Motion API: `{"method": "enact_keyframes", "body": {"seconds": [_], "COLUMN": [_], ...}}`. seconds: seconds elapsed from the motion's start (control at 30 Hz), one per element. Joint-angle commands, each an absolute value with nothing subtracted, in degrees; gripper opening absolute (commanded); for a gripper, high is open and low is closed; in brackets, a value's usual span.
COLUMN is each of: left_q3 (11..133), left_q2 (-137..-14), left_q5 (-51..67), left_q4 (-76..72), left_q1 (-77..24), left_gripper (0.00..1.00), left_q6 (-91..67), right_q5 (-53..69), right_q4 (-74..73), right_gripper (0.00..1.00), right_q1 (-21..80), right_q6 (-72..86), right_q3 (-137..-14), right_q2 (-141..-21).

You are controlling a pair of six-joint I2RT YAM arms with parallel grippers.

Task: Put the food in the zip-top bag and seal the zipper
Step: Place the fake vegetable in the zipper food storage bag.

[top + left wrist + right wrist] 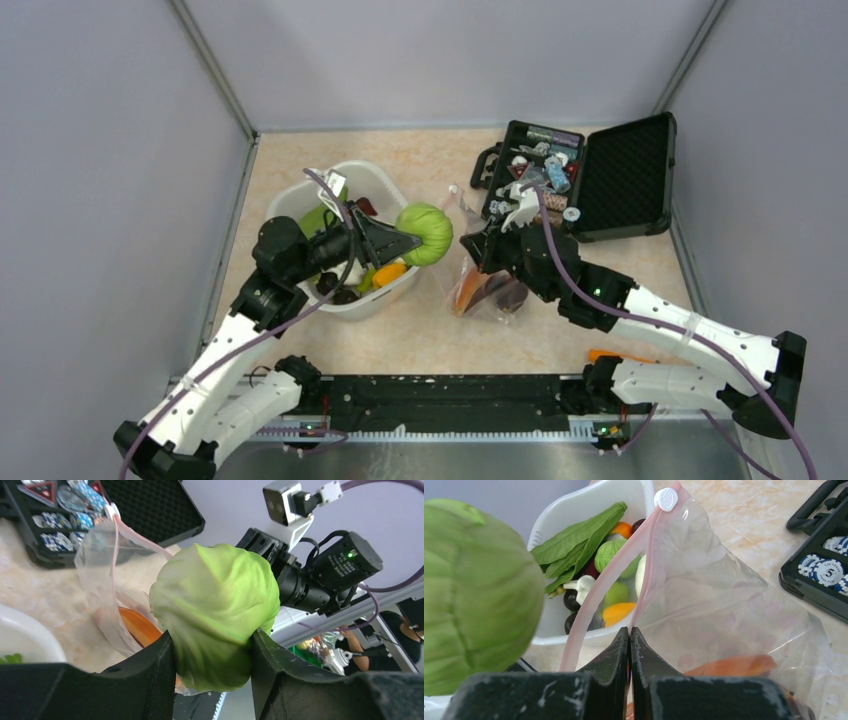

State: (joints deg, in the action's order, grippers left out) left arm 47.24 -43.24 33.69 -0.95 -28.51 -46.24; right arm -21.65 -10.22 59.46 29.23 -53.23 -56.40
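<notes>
The clear, crinkly zip-top bag (pixel 482 288) lies on the table between the white plastic tub (pixel 300 195) and the open black case (pixel 625 165). The right gripper (pixel 630 636) has its jaws pressed fully together on the thin pink-red zipper strip (pixel 609 585) and holds the mouth up. An orange carrot (pixel 734 665) already lies inside the bag. The left gripper (pixel 408 240), its jaws about half spread, clamps a round green cabbage (pixel 215 615) in the air just beside the bag's mouth. The tub holds long green leaves (pixel 579 540), a smaller cabbage, a white radish and dark round pieces. By that count loading is at an early stage. The zipper is open and sealing is not yet begun.
</notes>
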Motion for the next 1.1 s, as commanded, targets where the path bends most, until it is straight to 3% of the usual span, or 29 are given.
{"method": "enact_keyframes", "body": {"seconds": [0.0, 0.27, 0.6, 0.9, 1.07], "left_q3": [45.7, 44.1, 46.0, 55.5, 66.1], "left_q2": [-45.2, -50.0, -50.4, -58.2, -63.7], "left_q5": [34.8, 22.7, 6.4, -1.4, -0.6], "left_q4": [-11.6, -12.5, 2.2, 15.9, 22.8], "left_q1": [-31.0, -39.8, -40.9, -43.3, -45.0], "left_gripper": [0.06, 0.04, 0.02, 0.01, 0.05], "left_q6": [-48.5, -45.8, -39.6, -37.2, -34.8], "right_q5": [-21.1, -21.4, -22.1, -17.3, -23.6], "right_q4": [-7.2, -6.7, -5.5, -5.4, -9.3], "right_gripper": [0.00, 0.00, 0.00, 0.00, 0.00], "right_q1": [59.3, 59.3, 59.3, 59.3, 61.4], "right_q6": [30.1, 30.6, 31.7, 29.9, 28.6], "right_q3": [-53.0, -52.8, -52.0, -53.9, -57.2], "right_q2": [-55.3, -54.9, -53.0, -54.5, -57.9]}}
